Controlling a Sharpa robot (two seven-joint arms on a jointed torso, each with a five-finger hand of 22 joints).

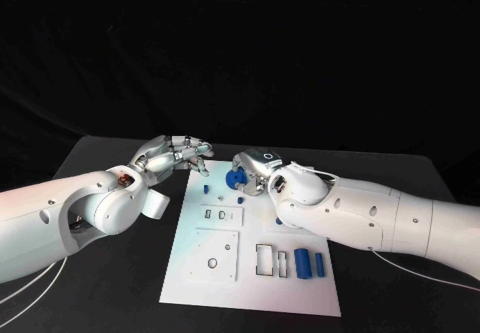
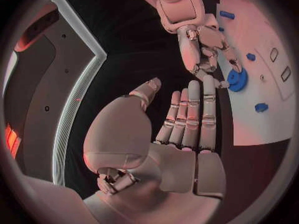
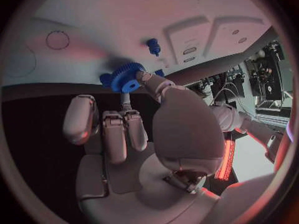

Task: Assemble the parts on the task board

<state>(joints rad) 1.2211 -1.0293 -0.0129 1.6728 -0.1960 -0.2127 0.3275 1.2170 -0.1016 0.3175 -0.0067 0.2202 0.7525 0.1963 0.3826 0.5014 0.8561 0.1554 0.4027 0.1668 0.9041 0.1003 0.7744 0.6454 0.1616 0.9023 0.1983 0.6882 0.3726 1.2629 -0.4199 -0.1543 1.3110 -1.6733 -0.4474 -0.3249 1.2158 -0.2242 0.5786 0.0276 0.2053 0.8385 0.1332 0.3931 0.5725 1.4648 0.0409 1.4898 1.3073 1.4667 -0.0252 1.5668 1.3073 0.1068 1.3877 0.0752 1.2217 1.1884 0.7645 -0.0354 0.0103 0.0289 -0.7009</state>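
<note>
Nearest the head camera, the white board [image 1: 200,284] is seen lying flat on the black table [image 1: 100,291], its near edge towards the robot. At its near right, two rectangular slots [image 1: 264,259] are cut side by side, and just to their right two blue cylinders [image 1: 302,264] lie parallel on the surface, the right-hand one [image 1: 320,263] the shorter. At the near left a square raised plate [image 1: 214,255] carries an oval hole [image 1: 213,263]; beyond it a smaller plate [image 1: 221,216] holds two small slots. Farther on, small blue pegs [image 1: 206,188] are seen on the board's far part. At the far end, a blue gear [image 1: 235,178] is pinched at the fingertips of the right hand [image 1: 262,170], which is bent down over the board; in the right wrist view the gear [image 3: 127,78] is seen held just above or against the white surface, and contact with the board cannot be judged. A small blue peg [image 3: 152,46] stands on the board just beyond it. The left hand [image 1: 175,154] is held at the board's far left corner, off its edge, fingers straight and close together, nothing grasped; in its wrist view the fingers [image 2: 194,115] point towards the gear [image 2: 237,78] without touching it.
</note>
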